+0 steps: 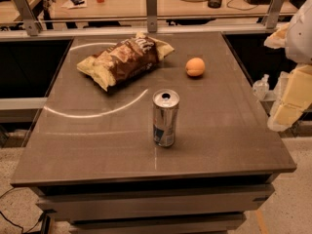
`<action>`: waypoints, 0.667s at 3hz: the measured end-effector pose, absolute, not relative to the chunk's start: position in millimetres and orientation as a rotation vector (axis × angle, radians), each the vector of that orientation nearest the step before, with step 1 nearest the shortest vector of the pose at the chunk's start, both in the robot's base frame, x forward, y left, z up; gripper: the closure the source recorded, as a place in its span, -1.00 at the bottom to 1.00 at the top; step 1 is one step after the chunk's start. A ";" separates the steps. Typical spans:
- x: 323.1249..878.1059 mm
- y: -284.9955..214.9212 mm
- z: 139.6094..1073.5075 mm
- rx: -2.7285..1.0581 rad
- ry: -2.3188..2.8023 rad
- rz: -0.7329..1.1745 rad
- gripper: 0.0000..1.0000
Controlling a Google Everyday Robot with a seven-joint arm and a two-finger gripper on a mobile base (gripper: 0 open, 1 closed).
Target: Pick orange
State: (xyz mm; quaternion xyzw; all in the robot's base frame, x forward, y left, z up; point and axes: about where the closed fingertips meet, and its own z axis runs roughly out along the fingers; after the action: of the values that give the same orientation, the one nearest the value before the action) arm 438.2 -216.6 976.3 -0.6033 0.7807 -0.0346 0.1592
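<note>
The orange [195, 67] is a small round fruit resting on the brown table top [97, 145], right of centre toward the far side. It stands apart from the other items. My gripper [285, 112] hangs at the right edge of the view, beyond the table's right side, well to the right of the orange and nearer to me than it. It touches nothing on the table.
A silver drink can [165, 118] stands upright in the middle of the table, in front of the orange. A brown and yellow chip bag [124, 59] lies at the far left. A rail with metal posts [151, 4] runs behind the table, with desks beyond.
</note>
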 end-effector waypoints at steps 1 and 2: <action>439.6 -216.1 977.4 -1.719 2.228 -0.101 -1.00; 470.5 -210.8 970.5 -1.656 2.226 -0.089 -1.00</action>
State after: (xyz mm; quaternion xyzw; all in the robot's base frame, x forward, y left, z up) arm 470.5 -210.8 970.5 -0.5866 0.7886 -0.0315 0.1818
